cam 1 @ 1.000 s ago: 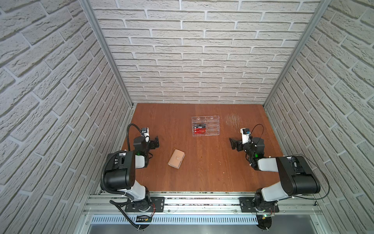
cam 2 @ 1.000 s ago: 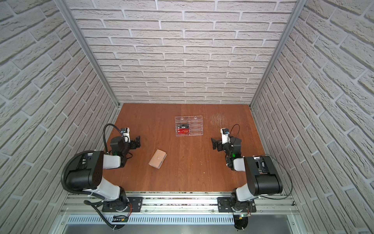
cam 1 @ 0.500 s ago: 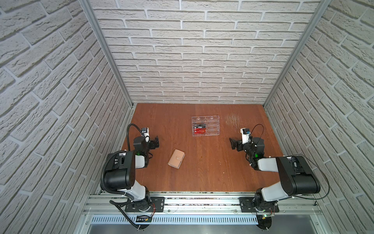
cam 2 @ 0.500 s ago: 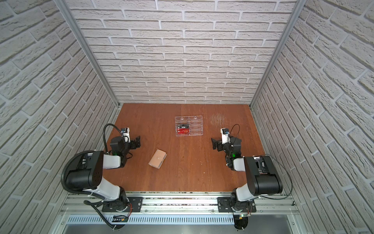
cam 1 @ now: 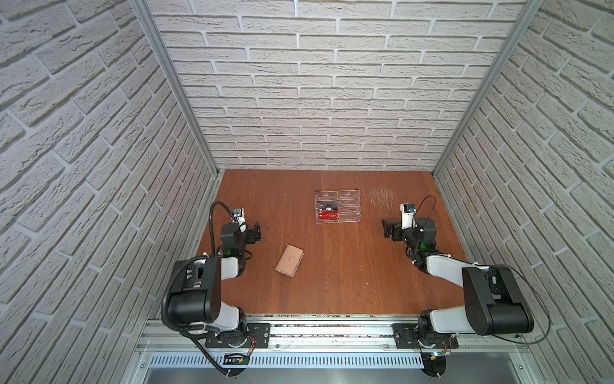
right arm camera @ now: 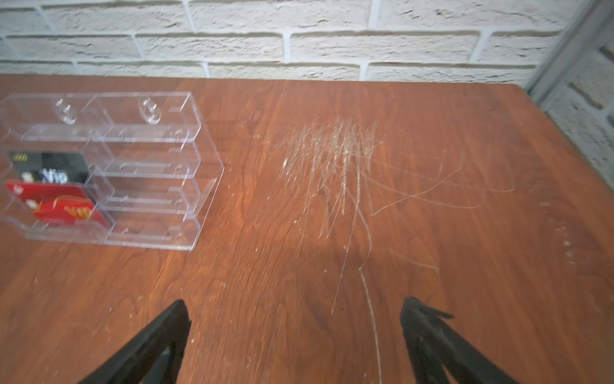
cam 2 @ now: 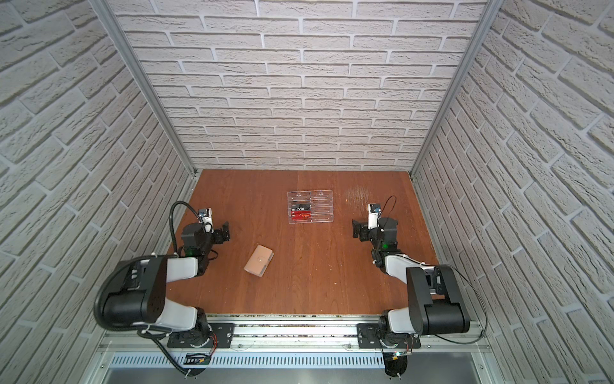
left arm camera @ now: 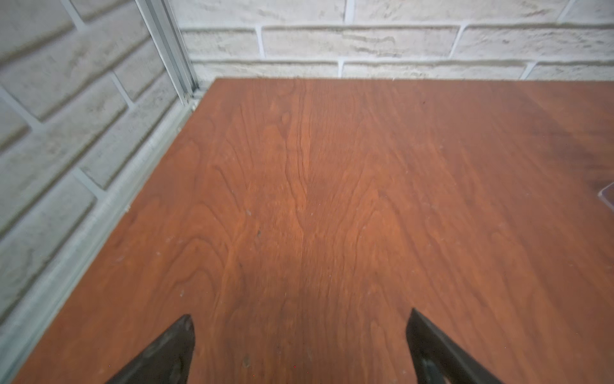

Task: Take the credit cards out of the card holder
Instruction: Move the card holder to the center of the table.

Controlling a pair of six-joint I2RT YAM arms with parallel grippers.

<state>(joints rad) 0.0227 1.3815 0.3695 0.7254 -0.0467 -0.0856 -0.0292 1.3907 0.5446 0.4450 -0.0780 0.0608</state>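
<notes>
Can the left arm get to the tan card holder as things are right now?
Probably yes. The left gripper is open and empty, the card holder lies closed on the table close by, and nothing stands between them.

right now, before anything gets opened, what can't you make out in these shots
- The card holder's credit cards don't show in any view; it lies closed, hiding its contents.
- Its snap: too small to judge in both top views, outside both wrist views.
- The acrylic rack: cut off by the left wrist view's edge.
- The red card: lettering blurred in the right wrist view.
</notes>
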